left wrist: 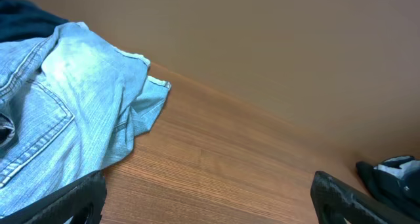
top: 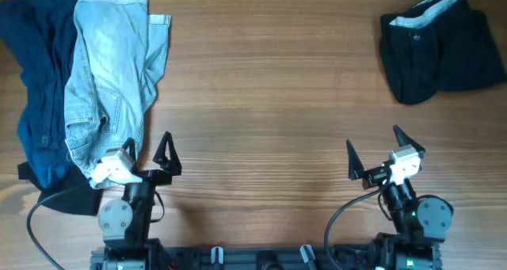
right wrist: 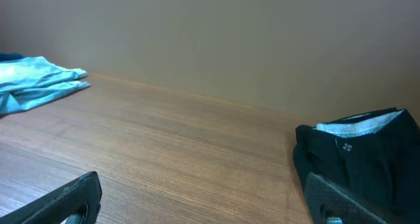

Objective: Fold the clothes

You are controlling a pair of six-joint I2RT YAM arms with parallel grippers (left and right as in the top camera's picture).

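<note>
Four garments noted: black shorts (top: 440, 56) bunched at far right corner, jeans (top: 111, 80), navy garment and another black garment at far left. Judged soft, limp; shorts best pinched at waistband (top: 432, 13) corners. Left gripper (top: 167, 155), right gripper (top: 372, 150) — fingers apart, nothing held.

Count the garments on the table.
4: pale blue jeans at far left, a navy garment and a black one partly under them, black shorts at far right. Others may be hidden beneath.

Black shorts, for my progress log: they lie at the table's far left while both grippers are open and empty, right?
No: the overhead view shows the black shorts at the far right. The left gripper and right gripper are indeed open and empty.
</note>
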